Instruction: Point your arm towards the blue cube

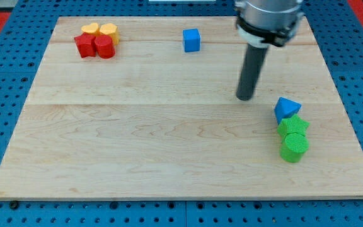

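The blue cube [191,40] sits near the view's top, a little right of centre, on the wooden board [137,139]. My tip [245,98] rests on the board to the lower right of the cube, well apart from it. The dark rod rises from the tip to the arm's head at the view's top right. A blue triangular block [286,108] lies just right of the tip, not touching it.
Below the blue triangular block sit a green star-shaped block [293,127] and a green cylinder [294,148], packed together. At the top left a cluster holds a yellow heart [90,29], a yellow hexagon [109,31], a red star-like block [84,45] and a red cylinder [104,47].
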